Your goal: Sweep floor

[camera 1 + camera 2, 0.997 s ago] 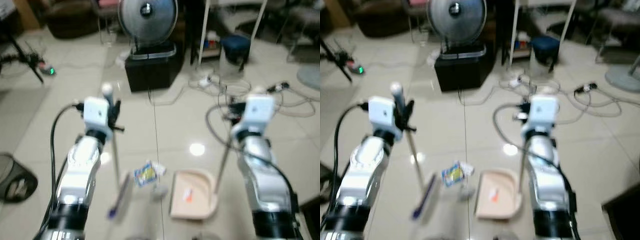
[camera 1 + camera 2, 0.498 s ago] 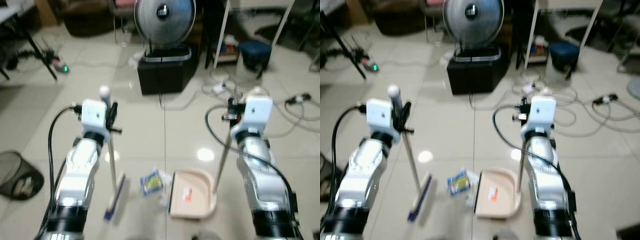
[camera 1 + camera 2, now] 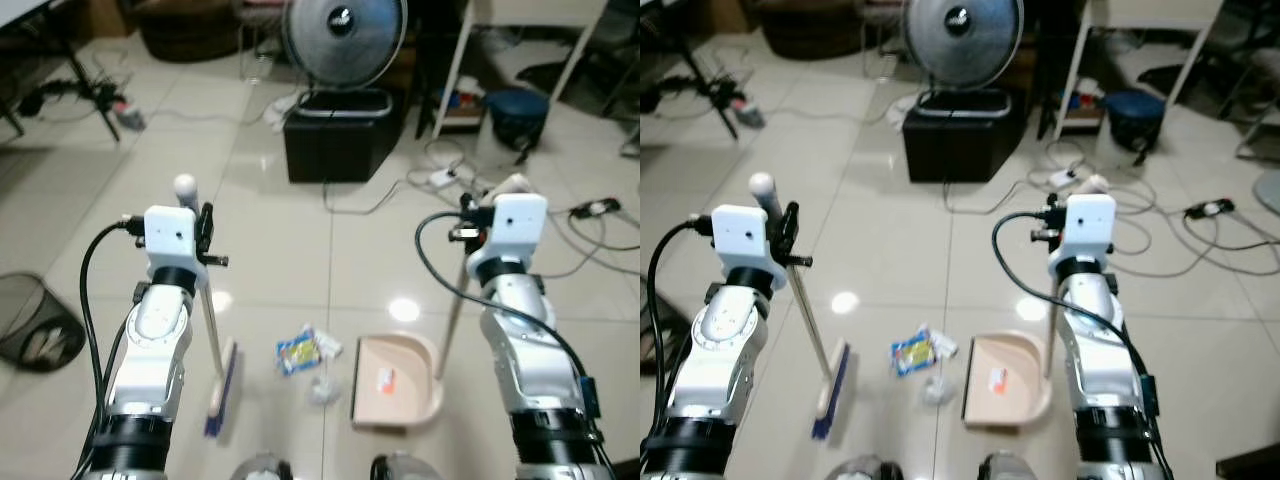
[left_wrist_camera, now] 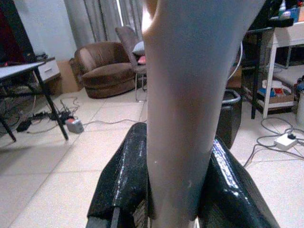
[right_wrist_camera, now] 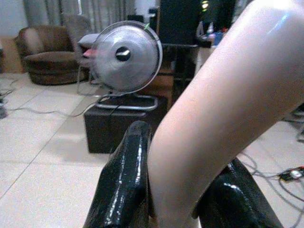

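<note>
Left gripper (image 3: 205, 235) clamps the upright broom (image 3: 212, 340), its bristles on the floor (image 3: 300, 250) beside the litter (image 3: 298, 350), while right gripper (image 3: 470, 215) clasps the dustpan (image 3: 395, 385) handle, pan mouth facing the litter to receive it.

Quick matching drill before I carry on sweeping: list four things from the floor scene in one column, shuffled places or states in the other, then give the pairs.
1. broom
2. dustpan
3. blue and yellow wrapper
4. fan

A. on top of a black box
B. loose on the tiles between brush and pan
C. handle held by left gripper
D. handle held by right gripper

Pairs: 1-C, 2-D, 3-B, 4-A
</note>
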`<state>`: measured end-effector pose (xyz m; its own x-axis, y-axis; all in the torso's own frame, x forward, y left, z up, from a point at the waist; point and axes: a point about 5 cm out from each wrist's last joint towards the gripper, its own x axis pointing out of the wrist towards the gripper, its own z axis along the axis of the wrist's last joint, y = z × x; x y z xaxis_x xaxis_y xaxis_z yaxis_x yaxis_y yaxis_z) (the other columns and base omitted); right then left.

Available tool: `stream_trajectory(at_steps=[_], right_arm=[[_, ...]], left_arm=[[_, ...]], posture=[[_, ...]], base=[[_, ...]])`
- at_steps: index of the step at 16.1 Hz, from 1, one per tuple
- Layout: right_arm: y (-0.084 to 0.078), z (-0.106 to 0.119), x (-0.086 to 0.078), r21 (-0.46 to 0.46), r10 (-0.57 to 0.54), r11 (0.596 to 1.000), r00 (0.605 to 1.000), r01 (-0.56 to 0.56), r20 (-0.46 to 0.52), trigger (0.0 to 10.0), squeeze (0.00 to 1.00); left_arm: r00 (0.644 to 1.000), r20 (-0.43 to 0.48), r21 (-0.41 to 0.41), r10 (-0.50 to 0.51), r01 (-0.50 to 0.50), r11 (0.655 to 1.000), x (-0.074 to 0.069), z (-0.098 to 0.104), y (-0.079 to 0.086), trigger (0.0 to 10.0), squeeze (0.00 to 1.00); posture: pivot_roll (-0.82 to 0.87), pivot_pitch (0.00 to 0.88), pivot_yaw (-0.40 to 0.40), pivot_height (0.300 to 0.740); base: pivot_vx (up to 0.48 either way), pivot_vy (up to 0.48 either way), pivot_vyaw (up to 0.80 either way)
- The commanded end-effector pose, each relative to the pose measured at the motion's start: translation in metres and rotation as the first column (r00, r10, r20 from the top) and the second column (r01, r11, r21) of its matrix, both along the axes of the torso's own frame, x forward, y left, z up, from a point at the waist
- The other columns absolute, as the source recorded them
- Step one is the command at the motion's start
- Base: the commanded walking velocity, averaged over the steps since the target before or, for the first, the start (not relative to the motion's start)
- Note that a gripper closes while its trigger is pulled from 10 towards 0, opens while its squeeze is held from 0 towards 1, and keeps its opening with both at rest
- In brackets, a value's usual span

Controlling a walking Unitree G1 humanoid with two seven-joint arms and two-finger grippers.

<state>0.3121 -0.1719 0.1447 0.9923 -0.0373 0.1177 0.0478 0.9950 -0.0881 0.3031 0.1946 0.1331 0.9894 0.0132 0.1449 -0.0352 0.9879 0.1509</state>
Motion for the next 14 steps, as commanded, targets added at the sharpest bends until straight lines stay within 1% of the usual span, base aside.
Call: stream_trajectory(at_steps=[1, 2, 5, 8, 11, 12, 14], right_arm=[[0.001, 0.009, 0.004, -0.036, 0.013, 0.999, 0.999, -0.012, 0.041, 10.0, 0.0], [0.007, 0.01, 0.005, -0.055, 0.041, 0.998, 0.998, -0.038, 0.055, 10.0, 0.0], [0.013, 0.001, 0.016, -0.125, 0.092, 0.989, 0.994, -0.083, 0.065, 10.0, 0.0], [0.014, -0.002, 0.022, -0.157, 0.089, 0.985, 0.99, -0.071, 0.111, 10.0, 0.0], [0.014, -0.002, 0.027, -0.136, 0.068, 0.99, 0.987, -0.048, 0.143, 10.0, 0.0], [0.016, -0.005, 0.029, -0.113, 0.064, 0.992, 0.988, -0.048, 0.143, 10.0, 0.0], [0.021, -0.008, 0.031, -0.099, 0.058, 0.994, 0.989, -0.044, 0.138, 10.0, 0.0]], left_arm=[[0.999, 0.048, -0.006, 0.002, -0.002, 1.0, 0.001, 0.007, 0.0, 10.0, 0.0], [0.999, 0.047, -0.027, 0.013, -0.012, 1.0, 0.001, 0.006, 0.001, 10.0, 0.0], [0.998, 0.066, -0.038, -0.01, 0.012, 0.999, 0.005, 0.005, -0.004, 10.0, 0.0], [0.995, 0.094, -0.055, -0.035, 0.04, 0.998, 0.01, 0.008, -0.01, 10.0, 0.0], [0.991, 0.112, -0.073, -0.071, 0.079, 0.994, 0.014, 0.007, -0.019, 10.0, 0.0], [0.991, 0.093, -0.073, -0.095, 0.102, 0.992, 0.017, 0.001, -0.027, 10.0, 0.0], [0.991, 0.077, -0.068, -0.113, 0.118, 0.991, 0.018, -0.004, -0.032, 10.0, 0.0]], posture=[[0.0, 0.186, 0.03, 0.74], [0.01, 0.217, 0.024, 0.74], [0.04, 0.269, 0.019, 0.74], [0.05, 0.304, 0.035, 0.74], [0.06, 0.325, 0.043, 0.74], [0.05, 0.33, 0.044, 0.74], [0.05, 0.333, 0.049, 0.74]], base=[[0.0, 0.0, 0.0], [0.0, 0.0, 0.0], [0.0, 0.0, 0.0], [0.0, 0.0, 0.0], [0.0, 0.0, 0.0], [0.0, 0.0, 0.0], [0.0, 0.0, 0.0]])
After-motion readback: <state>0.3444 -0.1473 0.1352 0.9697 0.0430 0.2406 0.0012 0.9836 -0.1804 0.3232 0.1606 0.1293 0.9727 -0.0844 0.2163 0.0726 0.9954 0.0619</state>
